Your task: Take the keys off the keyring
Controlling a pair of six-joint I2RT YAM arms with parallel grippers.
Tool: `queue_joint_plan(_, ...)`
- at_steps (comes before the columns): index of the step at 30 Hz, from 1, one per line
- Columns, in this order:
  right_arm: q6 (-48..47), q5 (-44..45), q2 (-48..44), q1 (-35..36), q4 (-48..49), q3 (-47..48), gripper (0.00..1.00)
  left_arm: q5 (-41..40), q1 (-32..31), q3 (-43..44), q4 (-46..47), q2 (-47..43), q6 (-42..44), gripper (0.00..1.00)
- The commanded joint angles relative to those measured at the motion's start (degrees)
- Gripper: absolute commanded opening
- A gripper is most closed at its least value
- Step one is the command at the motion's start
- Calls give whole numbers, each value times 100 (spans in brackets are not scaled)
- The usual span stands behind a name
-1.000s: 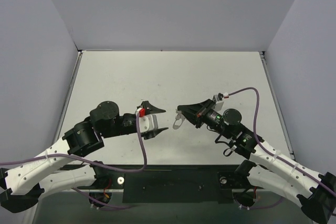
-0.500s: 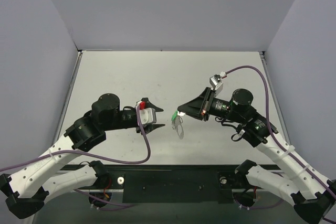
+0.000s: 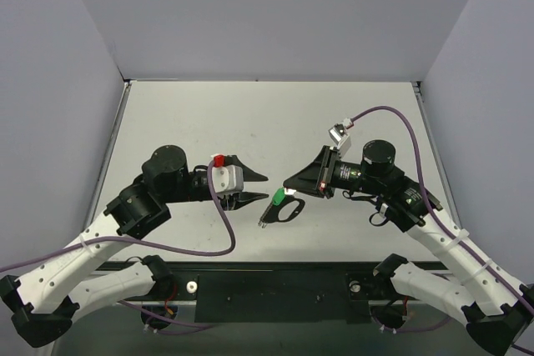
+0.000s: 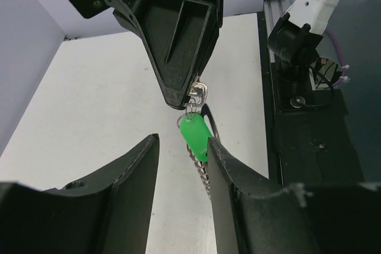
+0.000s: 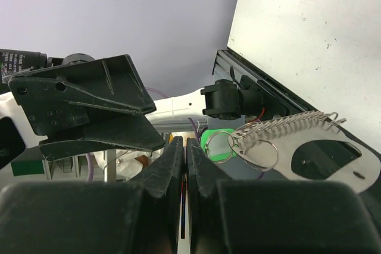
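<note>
In mid-frame, keyring: hangs above the table from the right gripper, green tag and chain dangling below.
Right gripper: clenched on the keyring's top.
Left gripper: fingers apart, just short of the green tag, grasping nothing.
Keys: too small to pick out in the bunch.

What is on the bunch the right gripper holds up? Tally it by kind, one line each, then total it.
green tag: 1
linked chain: 1
wire rings: 2 that can be made out
silver key: 1 in view, pinched at the tip of the right gripper
flat plate with a large hole: 1
Total: 6
</note>
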Motion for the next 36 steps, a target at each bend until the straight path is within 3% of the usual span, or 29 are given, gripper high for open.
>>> queue_joint_plan(1,-45,-129,-67,-30,183,344,0,387,23,120,555,98,-422,46)
queue_joint_plan(19,158,-103,-146,-21,402,476,0,133,-381,67,1021,555,-730,39)
queue_joint_plan(29,202,-85,-190,-12,473,467,0,45,-495,102,1056,634,-792,28)
queue_joint_plan(36,246,-50,-190,40,517,476,0,-131,-565,137,1109,652,-845,29)
